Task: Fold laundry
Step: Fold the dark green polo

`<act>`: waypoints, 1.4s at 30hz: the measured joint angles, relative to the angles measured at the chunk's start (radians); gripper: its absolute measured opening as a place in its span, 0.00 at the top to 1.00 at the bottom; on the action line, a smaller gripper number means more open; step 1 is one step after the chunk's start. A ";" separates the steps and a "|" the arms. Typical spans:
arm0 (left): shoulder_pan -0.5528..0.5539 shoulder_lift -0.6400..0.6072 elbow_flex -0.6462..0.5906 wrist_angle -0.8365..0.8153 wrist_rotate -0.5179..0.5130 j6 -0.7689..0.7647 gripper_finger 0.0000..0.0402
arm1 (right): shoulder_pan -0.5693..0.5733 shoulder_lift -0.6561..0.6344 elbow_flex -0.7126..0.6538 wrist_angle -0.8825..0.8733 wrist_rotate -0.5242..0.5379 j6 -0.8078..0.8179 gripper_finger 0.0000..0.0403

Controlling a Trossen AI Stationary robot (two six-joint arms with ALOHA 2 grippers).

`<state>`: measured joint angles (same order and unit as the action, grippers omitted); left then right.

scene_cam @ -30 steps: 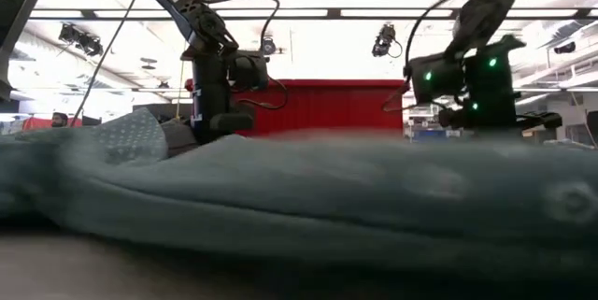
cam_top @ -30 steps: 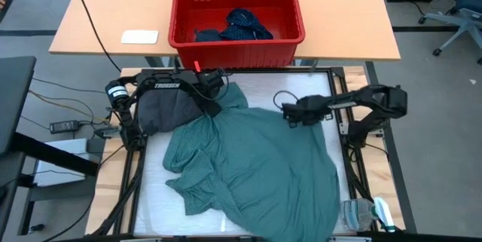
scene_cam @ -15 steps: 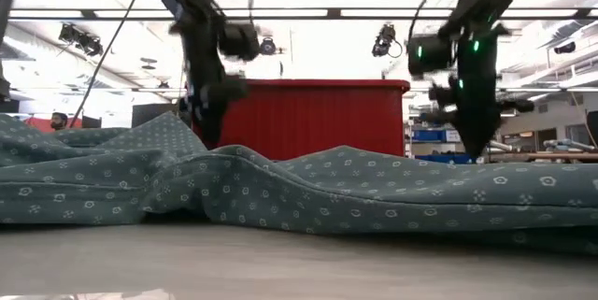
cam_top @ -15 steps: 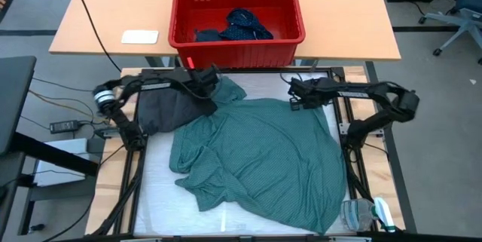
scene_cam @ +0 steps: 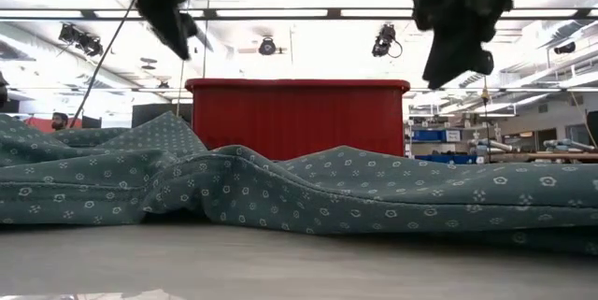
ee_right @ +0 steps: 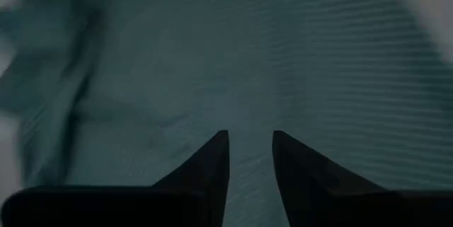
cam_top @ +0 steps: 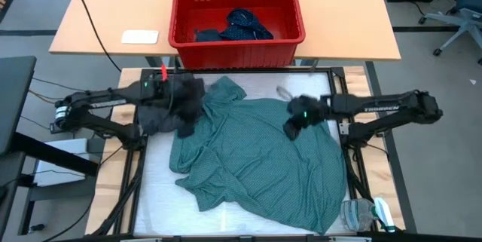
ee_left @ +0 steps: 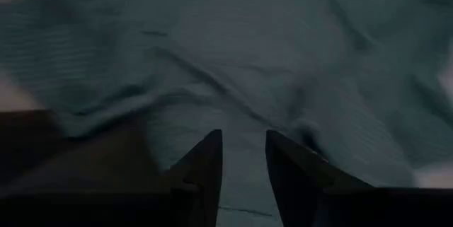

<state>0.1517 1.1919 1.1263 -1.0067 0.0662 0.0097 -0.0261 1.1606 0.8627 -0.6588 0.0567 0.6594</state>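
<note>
The charcoal grey piece (cam_top: 154,110) is partly hidden under the left arm and the teal-green shirt (cam_top: 256,163). The shirt's near edge is fully visible in the high view. Both grippers are blurred in the low view.

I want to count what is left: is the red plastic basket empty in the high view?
No, the red plastic basket holds a dark navy dotted cloth piece lying on its floor.
</note>
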 joint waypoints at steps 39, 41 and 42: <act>-0.770 0.598 -0.076 0.431 -0.103 -0.322 0.58 | 0.921 0.409 0.071 0.171 -0.059 0.332 0.40; -0.776 0.598 -0.064 0.431 -0.102 -0.346 0.65 | 0.943 0.409 0.080 0.194 -0.049 0.339 0.40; -0.780 0.599 -0.057 0.433 -0.099 -0.354 0.68 | 0.955 0.412 0.080 0.207 -0.044 0.335 0.40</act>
<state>-0.6282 1.7908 1.0698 -0.5737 -0.0333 -0.3444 0.9294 1.5726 0.9429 -0.4517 0.0126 0.9940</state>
